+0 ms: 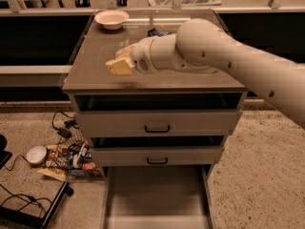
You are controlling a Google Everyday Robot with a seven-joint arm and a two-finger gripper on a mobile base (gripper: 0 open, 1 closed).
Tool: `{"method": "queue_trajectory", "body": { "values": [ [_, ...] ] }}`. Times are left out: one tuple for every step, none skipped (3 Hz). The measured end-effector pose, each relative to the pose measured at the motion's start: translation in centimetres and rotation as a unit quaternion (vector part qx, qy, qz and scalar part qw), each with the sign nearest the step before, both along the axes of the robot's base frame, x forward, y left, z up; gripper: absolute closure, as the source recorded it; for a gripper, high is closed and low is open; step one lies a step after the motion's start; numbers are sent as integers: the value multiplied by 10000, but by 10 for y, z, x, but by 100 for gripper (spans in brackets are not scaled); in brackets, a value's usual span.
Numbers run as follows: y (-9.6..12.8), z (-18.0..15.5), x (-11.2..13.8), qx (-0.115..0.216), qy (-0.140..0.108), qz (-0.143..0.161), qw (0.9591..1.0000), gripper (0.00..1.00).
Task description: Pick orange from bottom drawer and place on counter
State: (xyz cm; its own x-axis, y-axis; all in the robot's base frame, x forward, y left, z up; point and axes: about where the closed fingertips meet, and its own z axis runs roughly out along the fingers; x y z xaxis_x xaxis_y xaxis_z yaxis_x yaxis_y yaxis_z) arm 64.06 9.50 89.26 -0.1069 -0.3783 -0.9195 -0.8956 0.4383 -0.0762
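My gripper [119, 64] hangs over the left front part of the counter [90, 51], at the end of my thick white arm [224, 56] that reaches in from the right. The orange does not show anywhere; I cannot tell whether it is in the gripper. The bottom drawer [157, 194] is pulled out below the cabinet, and the grey floor that shows is bare. Its front part runs out of view.
A pale bowl [111, 19] stands at the counter's back left. A small dark object [156, 32] lies behind my arm. The two upper drawers with dark handles [157, 128] are a little ajar. Snack packets, cables and a white disc [35, 154] litter the floor at the left.
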Motion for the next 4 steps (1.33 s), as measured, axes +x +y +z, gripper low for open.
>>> {"method": "queue_trajectory", "body": {
  "values": [
    [20,-3,28,181,123,-363,9991,100],
    [40,-9,57,349,-13,-538,9979,100],
    [56,-23,81,471,-164,-556,9972,100],
    [72,-45,102,472,-189,-521,9973,100]
  ]
}}
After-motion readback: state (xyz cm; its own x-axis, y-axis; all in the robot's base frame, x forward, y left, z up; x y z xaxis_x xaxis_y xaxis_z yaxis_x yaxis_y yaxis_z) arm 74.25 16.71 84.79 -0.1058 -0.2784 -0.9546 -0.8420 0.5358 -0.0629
